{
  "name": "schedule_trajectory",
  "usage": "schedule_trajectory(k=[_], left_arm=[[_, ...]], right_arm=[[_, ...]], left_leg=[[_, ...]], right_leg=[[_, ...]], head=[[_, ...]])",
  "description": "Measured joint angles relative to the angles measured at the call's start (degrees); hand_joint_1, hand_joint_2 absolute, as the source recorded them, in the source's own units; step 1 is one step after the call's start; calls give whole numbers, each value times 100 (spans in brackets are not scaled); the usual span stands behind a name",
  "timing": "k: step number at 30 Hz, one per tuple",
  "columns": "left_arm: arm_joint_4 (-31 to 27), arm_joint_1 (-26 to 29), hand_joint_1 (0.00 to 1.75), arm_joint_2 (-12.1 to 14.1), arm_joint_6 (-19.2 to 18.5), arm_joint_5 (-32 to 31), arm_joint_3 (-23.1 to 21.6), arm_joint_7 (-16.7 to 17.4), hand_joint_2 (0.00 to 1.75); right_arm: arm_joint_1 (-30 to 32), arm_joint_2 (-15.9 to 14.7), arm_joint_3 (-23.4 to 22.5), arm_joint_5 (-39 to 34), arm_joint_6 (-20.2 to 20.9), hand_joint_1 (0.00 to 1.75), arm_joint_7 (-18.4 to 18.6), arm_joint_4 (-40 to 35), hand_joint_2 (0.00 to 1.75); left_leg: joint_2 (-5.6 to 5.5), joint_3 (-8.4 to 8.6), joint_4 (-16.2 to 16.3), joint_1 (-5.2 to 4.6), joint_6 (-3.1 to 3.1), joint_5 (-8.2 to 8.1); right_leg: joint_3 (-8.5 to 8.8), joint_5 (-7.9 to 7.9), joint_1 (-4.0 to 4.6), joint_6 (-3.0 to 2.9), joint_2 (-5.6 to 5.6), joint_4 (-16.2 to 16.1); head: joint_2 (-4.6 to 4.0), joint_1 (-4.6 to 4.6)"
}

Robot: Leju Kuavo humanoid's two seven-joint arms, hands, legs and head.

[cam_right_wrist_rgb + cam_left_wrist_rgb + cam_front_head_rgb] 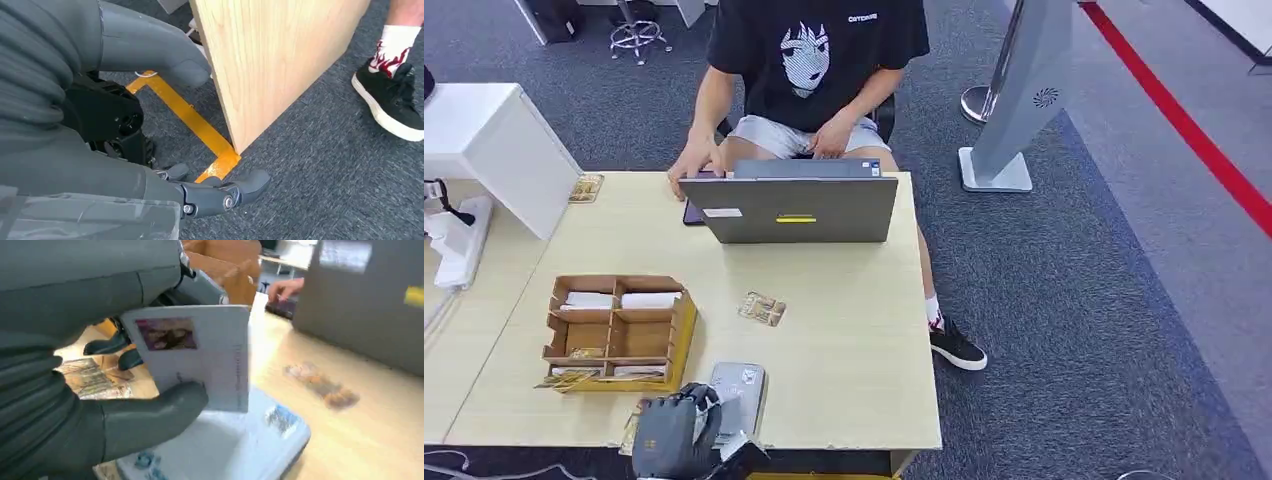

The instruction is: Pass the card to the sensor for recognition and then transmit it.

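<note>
The left hand [75, 405] holds a white card [200, 355] between its thick thumb and its dark fingers, just above the flat grey sensor [225, 445] at the bottom of the left wrist picture. The card has a small picture on it and a line of tiny writing that is too blurry to read. In the head picture the left hand [674, 432] sits at the bottom edge of the frame, at the near edge of the table [844, 350], and the sensor [739, 392] lies right beside it with a small sticker that is too small to read. The laptop [794, 205] in the upper middle has a yellow label and a white label, both too small to read. A person [814, 70] sits behind it at the top of the frame, in a black shirt with a white face drawing and tiny white letters that cannot be read. A brown box [619, 330] with 4 or more slots stands at the lower left. One loose card [762, 308] lies in the middle of the table. The right hand [150, 125] hangs by the table's side, above the carpet, fingers loosely apart and holding nothing.
</note>
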Motion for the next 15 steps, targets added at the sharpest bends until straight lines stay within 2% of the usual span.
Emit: schedule_trajectory(k=[3, 6, 10, 15], left_arm=[[-702, 232, 175, -37, 112, 1093, 11, -632, 175], [-1554, 428, 175, -81, 44, 1820, 112, -994, 175], [-2461, 519, 175, -127, -63, 1854, 262, -1149, 175], [-3075, 317, 175, -107, -109, 1292, 391, -1075, 175]], right_arm=[[3, 15, -79, 20, -2, 0, -4, -2, 175], [3, 37, -118, 50, 24, 0, 13, -2, 175], [-2, 44, -120, 182, 142, 0, 13, -4, 175], [-9, 44, -118, 363, 267, 0, 15, -4, 175]], left_leg=[[-1, -5, 0, 0, 0, 0], [-2, -7, 0, 0, 1, -1], [-3, -8, 0, -1, 1, -1], [-2, -6, 0, -1, 1, 0]], right_leg=[[-3, -1, 0, 1, -1, 0], [-5, -3, 0, 1, -1, 0], [-6, -3, -1, 1, -2, 0], [-6, 0, -1, 1, -2, 0]], head=[[0, 2], [0, 2], [0, 2], [0, 2]])
